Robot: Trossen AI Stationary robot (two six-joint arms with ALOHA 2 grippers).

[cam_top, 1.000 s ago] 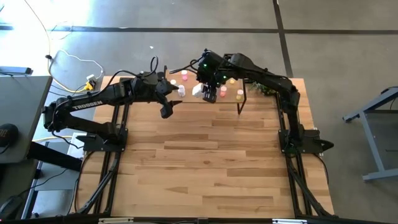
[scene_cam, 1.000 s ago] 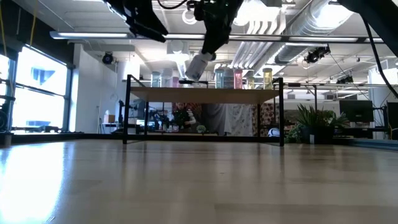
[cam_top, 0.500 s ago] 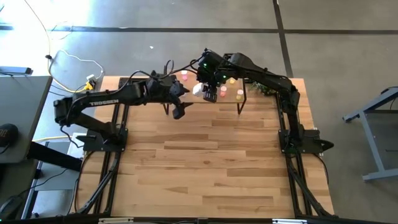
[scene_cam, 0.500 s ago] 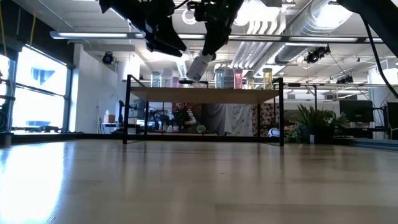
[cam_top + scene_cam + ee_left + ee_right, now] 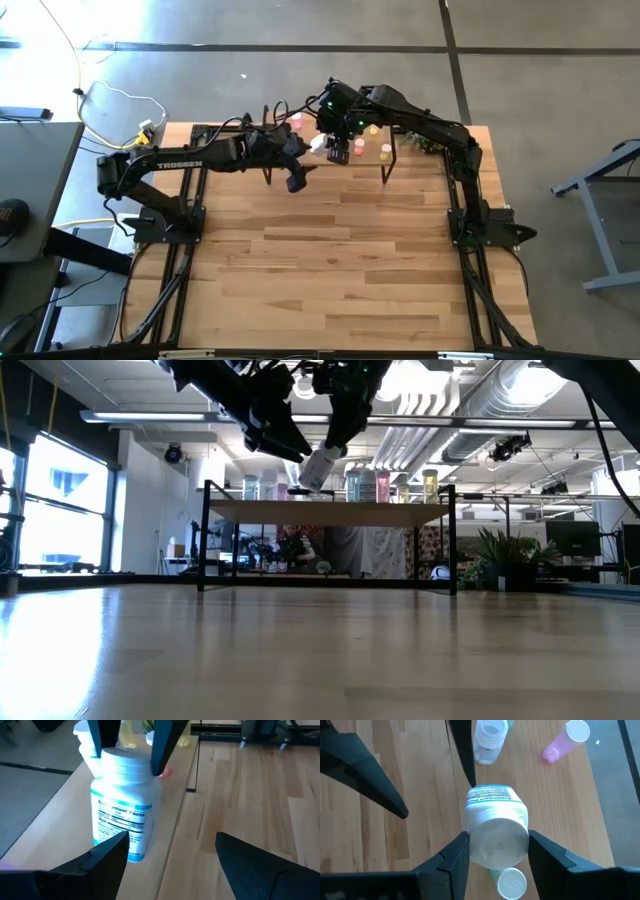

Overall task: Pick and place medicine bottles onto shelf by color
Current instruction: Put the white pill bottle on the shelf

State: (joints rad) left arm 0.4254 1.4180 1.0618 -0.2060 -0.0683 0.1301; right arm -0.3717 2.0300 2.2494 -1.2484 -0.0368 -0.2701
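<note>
Table (image 5: 340, 260): broad wood top, bare across the near half; all activity at its far edge, 12 o'clock in the high view.

Shelf (image 5: 330, 512): low riser, light wood top on thin black legs, along that far edge. Small tinted bottles stand on top, pink (image 5: 296, 124) toward 11 o'clock, yellow (image 5: 386, 152) toward 1 o'clock; looks like colour grouping under way.

Right arm reaches from 3 o'clock across the shelf. Right gripper (image 5: 495, 842) is clamped on a large white bottle (image 5: 496, 827) by its cap end, fingers (image 5: 451, 857) pressing either side. Bottle hangs tilted just above the shelf top, not resting on it; probably held high so it can be passed or re-gripped.

Left arm comes in from 9 o'clock. Left gripper (image 5: 170, 852) is spread wide, empty, one finger beside the bottle's labelled body (image 5: 122, 820), not yet touching. Judged a handover approach.

Beneath: a clear small bottle (image 5: 490, 737) and a pink one standing upright.
</note>
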